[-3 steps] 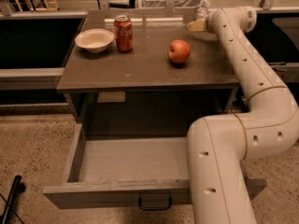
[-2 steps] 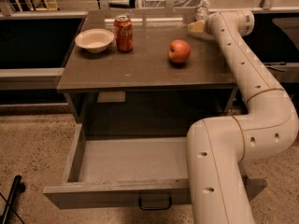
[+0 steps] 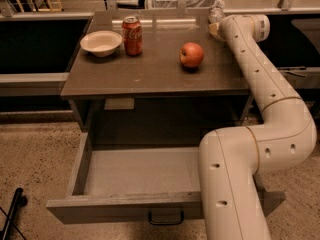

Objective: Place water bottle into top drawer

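The water bottle point(image 3: 216, 14) is at the table's point(image 3: 150, 81) back right corner, against my gripper point(image 3: 214, 30); whether I am grasping it I cannot tell. The top drawer point(image 3: 125, 210) is pulled out below.

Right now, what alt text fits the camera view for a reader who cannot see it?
The robot's arm stretches to the table's far right corner, its gripper close by the water bottle there. The top drawer stands pulled open below; a bowl, a Coca-Cola can and an apple sit on the table.
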You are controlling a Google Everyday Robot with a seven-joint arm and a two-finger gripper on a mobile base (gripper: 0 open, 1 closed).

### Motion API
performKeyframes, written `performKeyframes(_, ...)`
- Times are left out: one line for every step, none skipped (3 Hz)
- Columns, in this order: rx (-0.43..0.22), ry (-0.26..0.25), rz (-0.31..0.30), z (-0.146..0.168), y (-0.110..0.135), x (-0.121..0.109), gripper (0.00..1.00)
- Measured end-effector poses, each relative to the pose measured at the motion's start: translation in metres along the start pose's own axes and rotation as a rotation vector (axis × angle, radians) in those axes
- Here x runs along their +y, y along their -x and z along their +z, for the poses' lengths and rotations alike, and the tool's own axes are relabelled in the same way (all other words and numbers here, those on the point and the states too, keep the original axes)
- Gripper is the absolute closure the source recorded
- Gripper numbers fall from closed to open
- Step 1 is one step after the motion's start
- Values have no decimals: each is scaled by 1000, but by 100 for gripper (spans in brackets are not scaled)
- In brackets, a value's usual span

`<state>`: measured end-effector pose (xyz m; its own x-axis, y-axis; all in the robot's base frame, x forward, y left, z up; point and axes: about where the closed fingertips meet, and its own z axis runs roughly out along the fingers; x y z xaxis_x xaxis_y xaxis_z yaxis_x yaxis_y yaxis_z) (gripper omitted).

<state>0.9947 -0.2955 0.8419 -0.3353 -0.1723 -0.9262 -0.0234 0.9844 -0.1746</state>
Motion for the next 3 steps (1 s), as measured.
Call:
performKeyframes(-36,20,-2,2,4,3,63)
performKeyframes(-82,66,-9,0,13,9,87)
performKeyframes(-114,121,-37,-4,18,18,100)
